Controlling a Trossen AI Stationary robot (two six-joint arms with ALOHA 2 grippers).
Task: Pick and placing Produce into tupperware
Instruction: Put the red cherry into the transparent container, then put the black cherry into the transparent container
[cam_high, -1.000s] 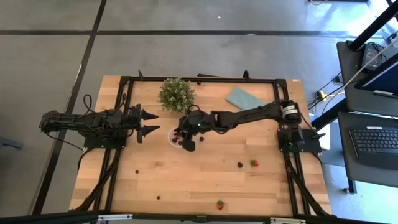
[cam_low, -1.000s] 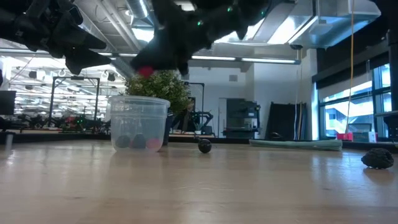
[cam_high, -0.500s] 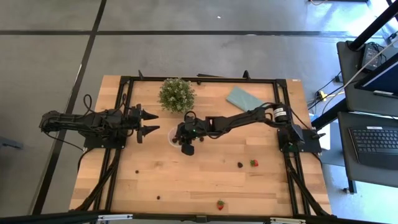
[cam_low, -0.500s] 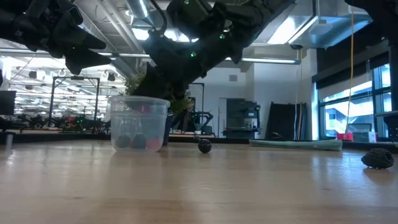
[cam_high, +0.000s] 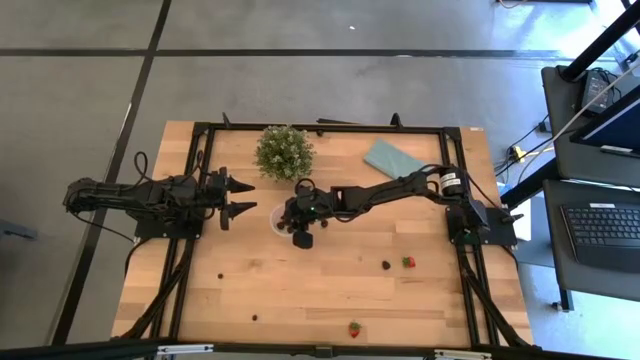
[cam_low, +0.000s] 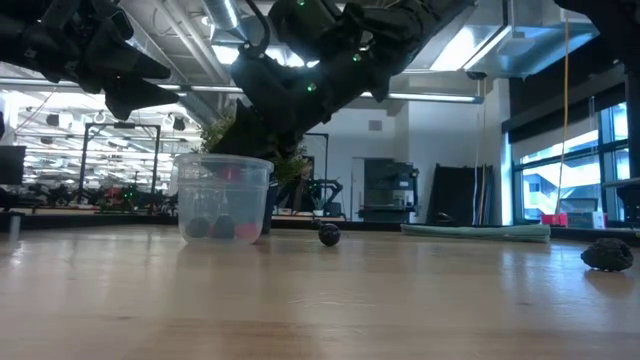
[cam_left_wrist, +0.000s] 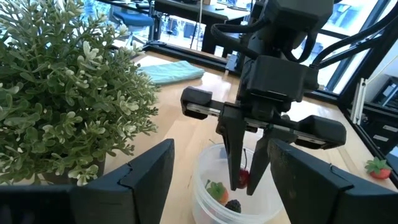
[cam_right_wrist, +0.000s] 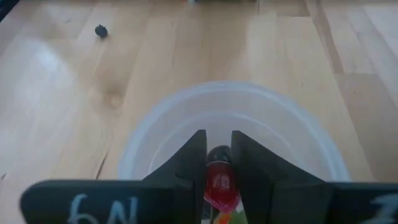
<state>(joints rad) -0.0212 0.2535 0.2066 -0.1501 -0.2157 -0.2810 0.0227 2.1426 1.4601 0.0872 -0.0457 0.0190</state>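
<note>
The desk (cam_high: 240, 290) is a pale wooden top framed by black rails; its near half lies mostly bare, with wide open wood around the scattered fruit. The right arm (cam_high: 400, 186) reaches across from its base at the right edge toward the middle. The left arm (cam_high: 130, 197) waits beyond the left rail, its jaws (cam_high: 246, 197) spread and empty, just short of the cup. A bushy potted plant (cam_high: 284, 151) stands by the far rail, with a flat teal cloth (cam_high: 393, 157) to its right.

The tupperware (cam_left_wrist: 233, 193), a small clear round cup, sits near the desk's centre just in front of the plant. The right jaws (cam_right_wrist: 217, 171) hang point-down inside its rim, pinching a red cherry (cam_right_wrist: 219, 183) between them. A strawberry and a dark berry (cam_left_wrist: 233, 205) already lie in the cup.

On the open wood to the right, a dark berry (cam_high: 386, 265) and a strawberry (cam_high: 408, 262) lie close together. Another strawberry (cam_high: 354, 329) and a tiny dark berry (cam_high: 257, 318) lie near the front edge.

White handwritten marks on the right wrist's body (cam_right_wrist: 99, 207) read roughly "6N".
</note>
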